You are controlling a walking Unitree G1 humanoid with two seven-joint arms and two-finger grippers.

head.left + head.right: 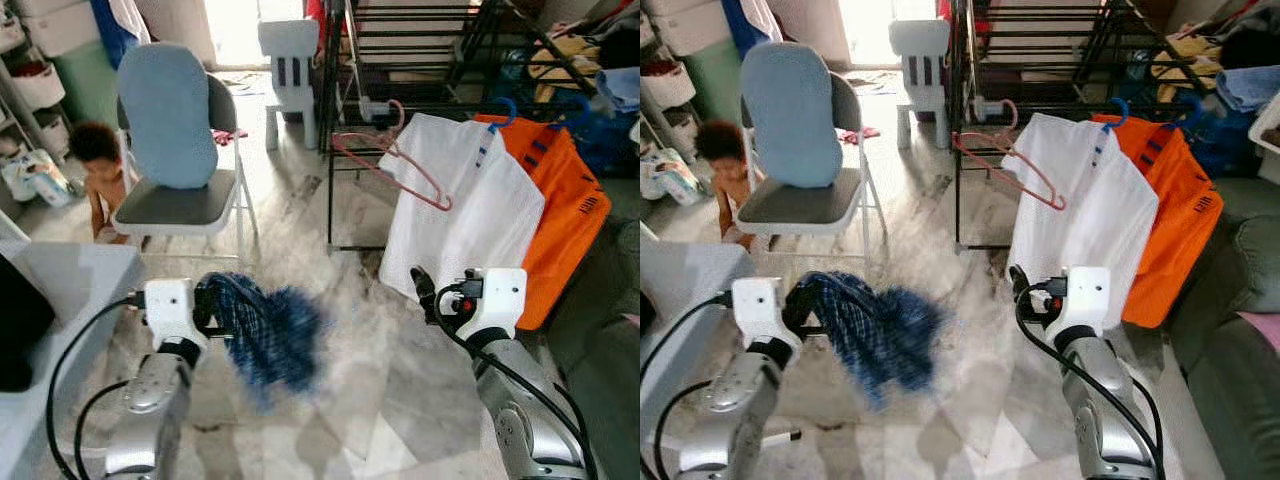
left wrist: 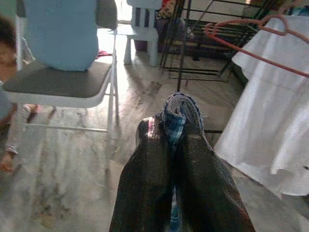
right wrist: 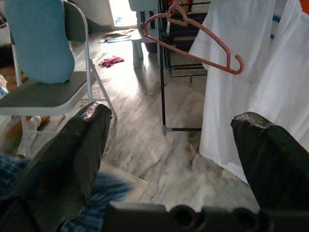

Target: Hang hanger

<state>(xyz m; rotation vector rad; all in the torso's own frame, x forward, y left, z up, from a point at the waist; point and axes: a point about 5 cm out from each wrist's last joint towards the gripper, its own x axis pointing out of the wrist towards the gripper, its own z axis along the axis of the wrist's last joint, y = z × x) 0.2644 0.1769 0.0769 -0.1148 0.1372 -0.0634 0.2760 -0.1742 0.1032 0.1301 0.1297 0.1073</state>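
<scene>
So the left gripper [image 2: 174,145] has its 2 fingers pressed together on a fold of blue checked cloth [image 1: 270,335], held out in front over the marble floor [image 1: 400,400] — the rest of the garment just dangles and looks blurry, so I'd guess it's swinging. Makes sense to pinch it near an edge so it hangs free for a hanger to go in.

The right gripper [image 3: 174,159] is spread wide and carrying nothing, aimed at the empty pink hanger [image 1: 395,165]. That hanger hooks on the black drying rack [image 1: 335,120], just beside a white shirt [image 1: 460,210] and an orange garment [image 1: 560,220] that already hang there on blue hangers.

My read: the open hand is up to go fetch the pink hanger. There's a child near the folding chair [image 1: 180,150] on the left, well apart from both arms — worth watching.
</scene>
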